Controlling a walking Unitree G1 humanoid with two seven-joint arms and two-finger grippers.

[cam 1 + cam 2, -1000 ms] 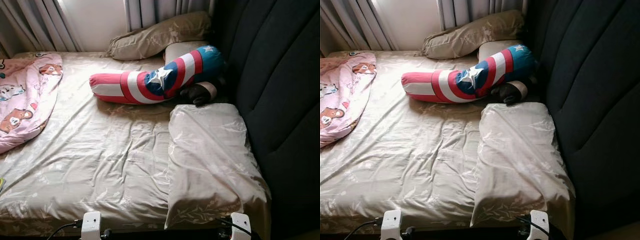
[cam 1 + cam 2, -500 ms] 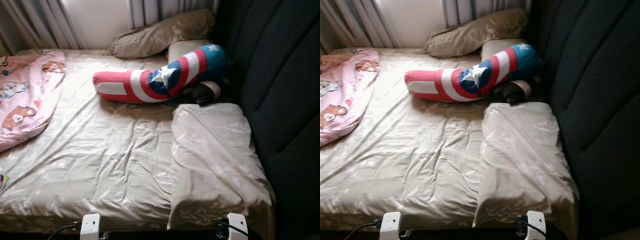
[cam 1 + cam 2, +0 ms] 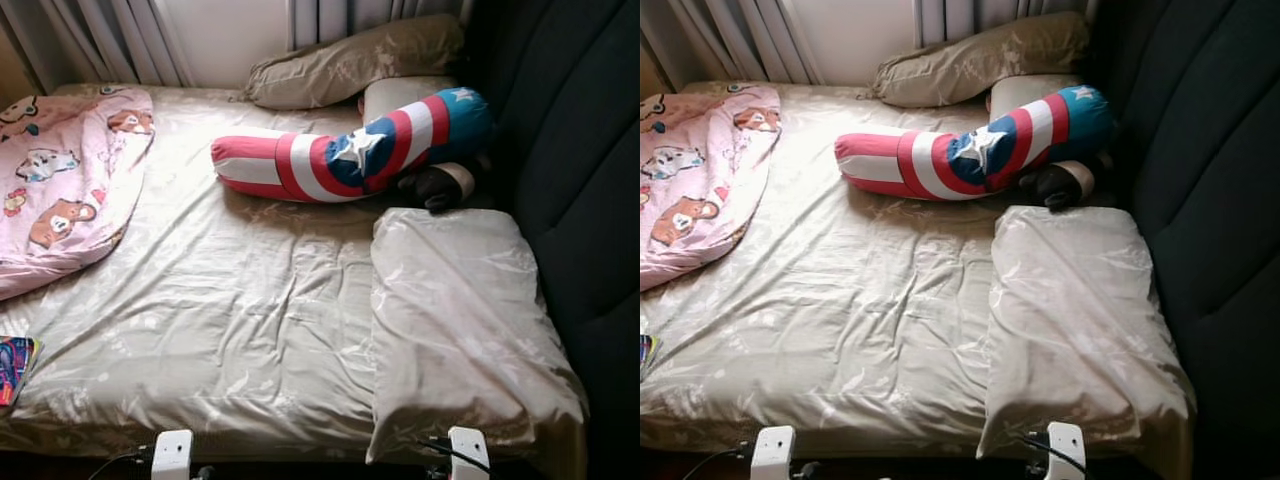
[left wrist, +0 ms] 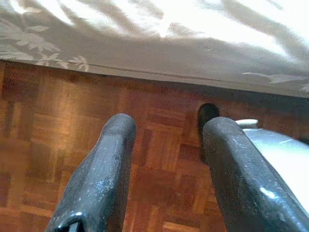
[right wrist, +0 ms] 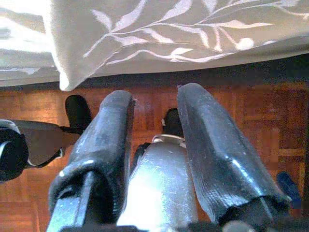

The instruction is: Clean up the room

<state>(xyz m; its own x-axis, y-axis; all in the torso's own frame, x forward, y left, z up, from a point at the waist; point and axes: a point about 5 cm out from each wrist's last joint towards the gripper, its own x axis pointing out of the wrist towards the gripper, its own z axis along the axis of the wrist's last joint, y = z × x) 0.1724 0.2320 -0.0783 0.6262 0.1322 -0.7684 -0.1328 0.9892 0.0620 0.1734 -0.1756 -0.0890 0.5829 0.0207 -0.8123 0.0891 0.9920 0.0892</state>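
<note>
- Evidently the robot stands at the side of the bed [image 3: 250, 330], looking down on it, and nothing is in hand yet; the step, as I judge it, is choosing what to tidy first and getting close enough to reach.
- Left gripper [image 4: 164, 159] hangs low over the parquet floor [image 4: 43, 125] beside the bed's edge, fingers apart and empty.
- Right gripper [image 5: 154, 140] hangs likewise, fingers apart around nothing.
- Star-and-stripes bolster [image 3: 350, 155] lies across the far half, its blue end by the dark headboard [image 3: 570, 130], touching a small dark plush toy [image 3: 435, 187].
- Pink cartoon quilt [image 3: 65, 190] is bunched at the far left; a near pillow [image 3: 460, 320] sits against the headboard.
- Raise one arm first, then lean in; the bolster is well away from both grippers, so grip its nearer red end.
</note>
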